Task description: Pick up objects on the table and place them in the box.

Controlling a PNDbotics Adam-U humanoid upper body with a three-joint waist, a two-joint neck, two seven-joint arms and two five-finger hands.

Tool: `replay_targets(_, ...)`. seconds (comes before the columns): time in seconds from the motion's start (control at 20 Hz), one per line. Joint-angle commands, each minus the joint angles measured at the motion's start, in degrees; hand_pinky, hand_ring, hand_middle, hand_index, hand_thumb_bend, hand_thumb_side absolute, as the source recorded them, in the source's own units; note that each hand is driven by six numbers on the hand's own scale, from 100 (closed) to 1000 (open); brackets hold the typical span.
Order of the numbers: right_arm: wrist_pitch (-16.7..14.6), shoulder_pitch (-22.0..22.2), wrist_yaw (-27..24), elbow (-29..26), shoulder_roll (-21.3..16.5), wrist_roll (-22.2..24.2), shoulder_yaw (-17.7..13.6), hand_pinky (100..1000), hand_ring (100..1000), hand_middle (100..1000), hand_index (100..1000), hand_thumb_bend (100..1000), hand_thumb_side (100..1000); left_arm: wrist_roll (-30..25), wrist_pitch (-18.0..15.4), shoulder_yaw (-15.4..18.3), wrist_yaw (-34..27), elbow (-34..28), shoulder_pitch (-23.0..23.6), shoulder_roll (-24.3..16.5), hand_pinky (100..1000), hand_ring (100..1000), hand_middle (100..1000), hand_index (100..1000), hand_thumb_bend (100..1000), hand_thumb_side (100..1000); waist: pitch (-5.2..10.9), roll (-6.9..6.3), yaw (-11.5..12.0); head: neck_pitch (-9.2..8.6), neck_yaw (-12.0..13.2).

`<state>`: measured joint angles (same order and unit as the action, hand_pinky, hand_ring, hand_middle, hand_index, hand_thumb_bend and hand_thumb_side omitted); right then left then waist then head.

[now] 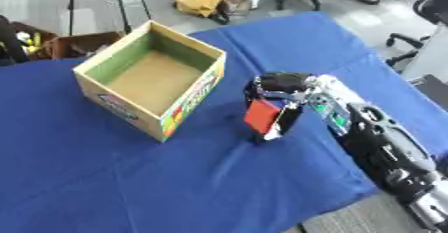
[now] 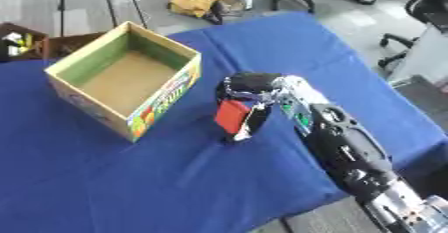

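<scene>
Red block held in the right hand, beside the open box

Red and flat-faced, the small block (image 1: 262, 115) sits clamped between the curled fingers and thumb of the right hand (image 1: 282, 101), low over the blue cloth of the counter (image 1: 105, 177) and just to the right of the cardboard box (image 1: 150, 77); whether its bottom edge touches the cloth cannot be told. It looks stiff and light, probably a small carton or foam piece, so it should not sag or crush easily. Its smooth faces could slip, so taking it across two opposite flat sides, as now, seems the sound hold. The box stands open and looks empty. The left hand shows in neither view.
</scene>
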<state>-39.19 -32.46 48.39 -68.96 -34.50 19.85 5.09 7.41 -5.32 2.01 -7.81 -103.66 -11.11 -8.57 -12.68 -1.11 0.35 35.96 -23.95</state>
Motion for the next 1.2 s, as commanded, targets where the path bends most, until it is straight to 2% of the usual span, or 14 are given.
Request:
replay_targets(0.05, 0.06, -0.64, 0.84, -0.03, -1.18, -1.56, -0.06, 478, 381, 451, 380, 357, 221, -0.15, -0.12, -0.21, -0.21, -0.68, -0.57, -1.04, 548, 787, 475, 614, 335, 833, 0.82, 0.11, 0.07, -0.35, -0.18)
replay_targets(0.15, 0.09, -0.88, 0.41, -0.26, -1.5, -2.19, -0.21, 473, 377, 434, 364, 325, 220, -0.14, -0.13, -0.2, -0.18, -0.71, -0.61, -1.06, 548, 788, 476, 615, 336, 833, 0.85, 0.17, 0.1, -0.39, -0.2)
replay_targets(0.2, 0.12, -1.02, 0.08, -0.45, -1.71, -2.45, -0.29, 470, 374, 427, 357, 179, 296, -0.13, -0.14, -0.2, -0.18, -0.72, -0.62, -1.06, 548, 788, 476, 615, 334, 834, 0.86, 0.2, 0.11, -0.42, -0.23)
replay_targets(0.25, 0.16, -1.18, -0.3, -0.71, -1.98, -2.66, -0.36, 470, 374, 426, 357, 311, 220, -0.12, -0.14, -0.19, -0.18, -0.73, -0.63, -1.07, 548, 788, 476, 615, 336, 833, 0.87, 0.25, 0.11, -0.43, -0.26)
replay_targets(0.85, 1.54, -4.75, -5.27, -4.05, -6.08, -4.7, -1.4, 446, 366, 414, 339, 331, 229, -0.02, -0.19, -0.12, -0.05, -0.71, -0.5, -1.1, 549, 788, 477, 615, 337, 833, 1.16, 1.19, 0.64, -0.25, -0.69)
replay_targets(1.2, 3.14, -8.48, -8.16, -2.41, -6.68, -6.31, -2.42, 442, 367, 418, 339, 327, 229, -0.5, -0.14, -0.63, -0.09, -0.67, -0.83, -1.15, 549, 788, 477, 615, 338, 831, 1.69, 1.86, 3.65, -0.41, -2.43)
